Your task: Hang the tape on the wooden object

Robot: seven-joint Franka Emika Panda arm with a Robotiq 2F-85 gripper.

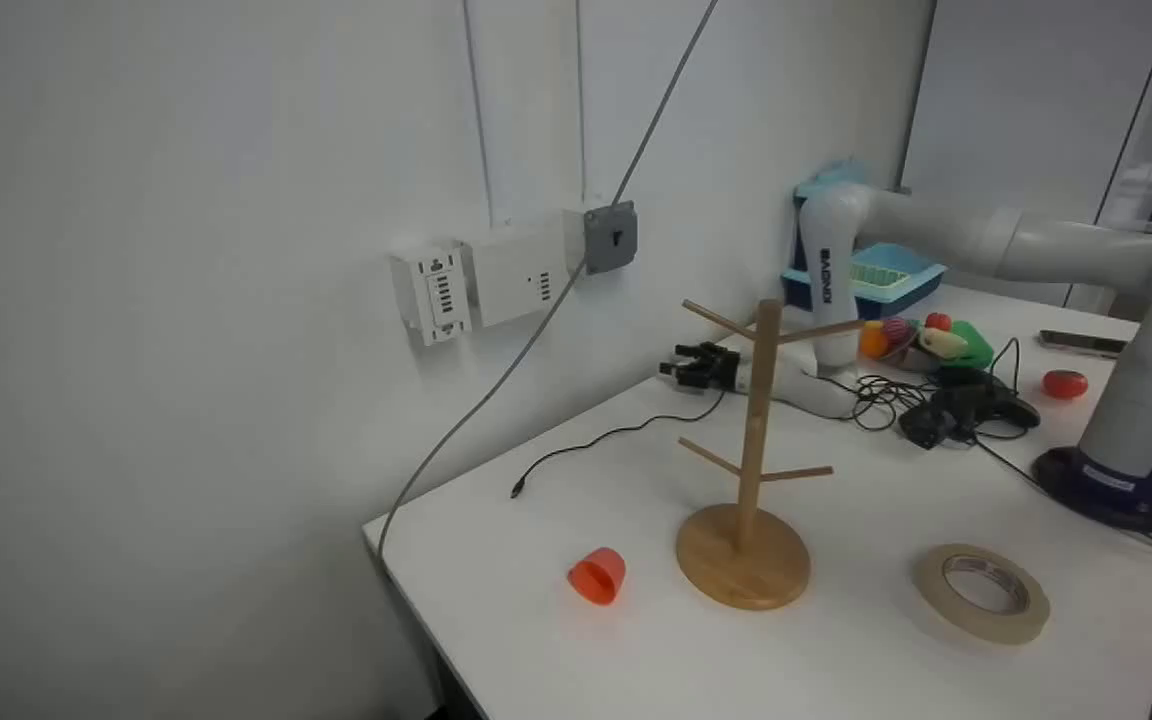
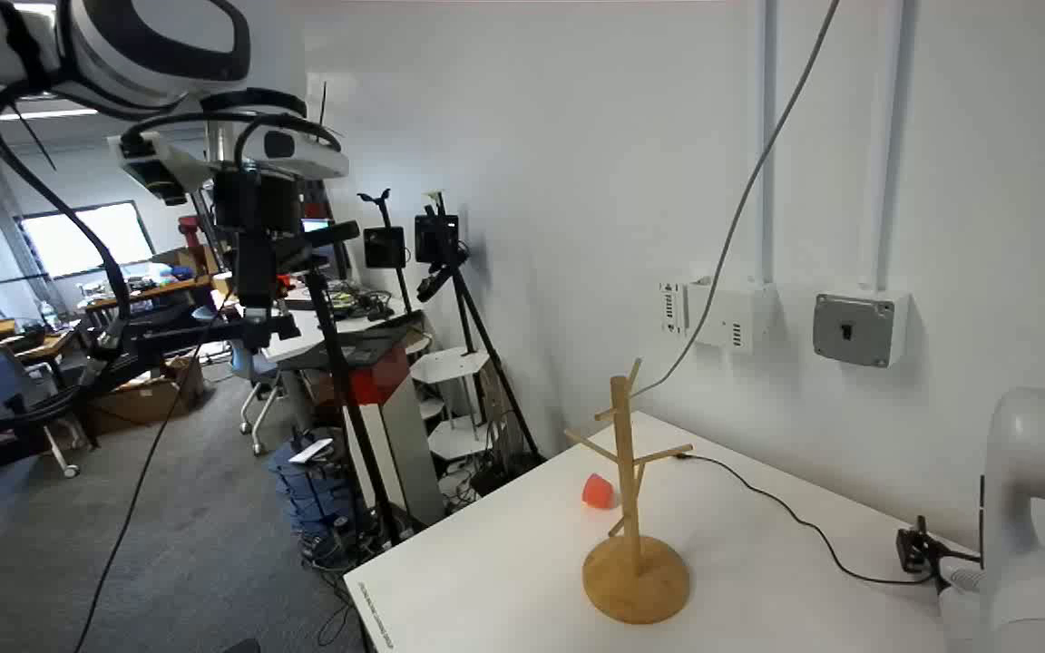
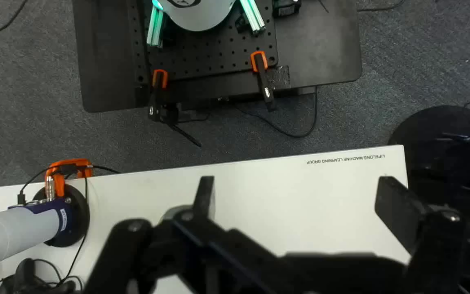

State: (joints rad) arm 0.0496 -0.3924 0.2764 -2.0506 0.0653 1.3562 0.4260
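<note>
On the desk [image 1: 836, 660], tape [image 1: 997, 627]: lies flat near the stand [image 1: 755, 435], apart from it, likely just to rest steady.
Pegs [image 1: 798, 474]: slant upward, presumably to keep hung things on.
Pincer [image 3: 298, 190]: spreads wide, gripping nothing, probably ready for the pickup.

In an exterior view, the camera looked obliquely down across the white table [image 1: 576, 660] toward the wall [image 1: 186, 300], with the wooden stand [image 1: 754, 450] at mid-range. In an exterior view, the robot arm [image 2: 169, 59] stood near the lens at upper left, with wall and carpeted floor [image 2: 214, 562] behind. Both exterior views shared the stand, table and wall. The wrist view faced steeply down past the nearby gripper [image 3: 300, 200] onto table edge and floor.
</note>
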